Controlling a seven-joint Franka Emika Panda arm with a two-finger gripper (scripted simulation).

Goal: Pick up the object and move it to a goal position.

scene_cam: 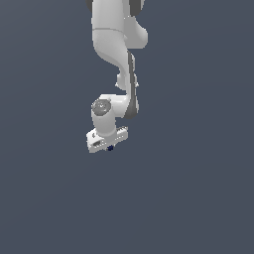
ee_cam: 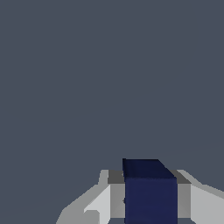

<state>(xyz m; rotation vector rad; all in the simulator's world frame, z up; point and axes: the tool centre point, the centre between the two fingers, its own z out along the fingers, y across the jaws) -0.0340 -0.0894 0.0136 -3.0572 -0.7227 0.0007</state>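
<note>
The object is a tiny dark navy-blue piece showing just under the white gripper in the exterior view. In the wrist view the object looks box-shaped with flat faces and fills the gap between the two grey fingers. The gripper is shut on it, with a finger against each side. The arm reaches down from the top of the exterior view and the hand is tilted. No goal marker shows in either view.
A plain dark grey-blue surface fills both views. The white arm's links hang above the gripper. No other objects or edges show.
</note>
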